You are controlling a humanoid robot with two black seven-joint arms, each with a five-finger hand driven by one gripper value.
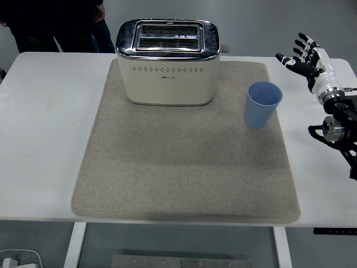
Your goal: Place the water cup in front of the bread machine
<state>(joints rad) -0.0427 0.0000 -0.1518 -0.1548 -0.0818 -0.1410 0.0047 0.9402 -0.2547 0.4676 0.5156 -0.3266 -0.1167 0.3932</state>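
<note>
— Where is the water cup [263,104]?

— It is a blue cup, upright and open at the top, on the right part of the grey mat [184,167]; it stands to the right of the bread machine [168,62] and a little nearer the worktop's front edge, apart from it; nothing touches it.

— And the bread machine?

— Cream body with a chrome top and two slots, at the back middle of the mat; the stretch of mat before it is bare.

— What is the right hand [305,56] doing?

— It hangs above the worktop's [44,139] right far corner, right of the cup and well apart from it; its fingers [287,59] are spread and point toward the left and away; they hold nothing; the black arm comes in from the right edge below it.

— Anything hard to make out?

— The arm is cut off by the picture's right edge; the slots' insides are too dark to read; a person [56,25] in dark clothing stands behind the worktop at top left, cropped by the picture's top edge.
</note>
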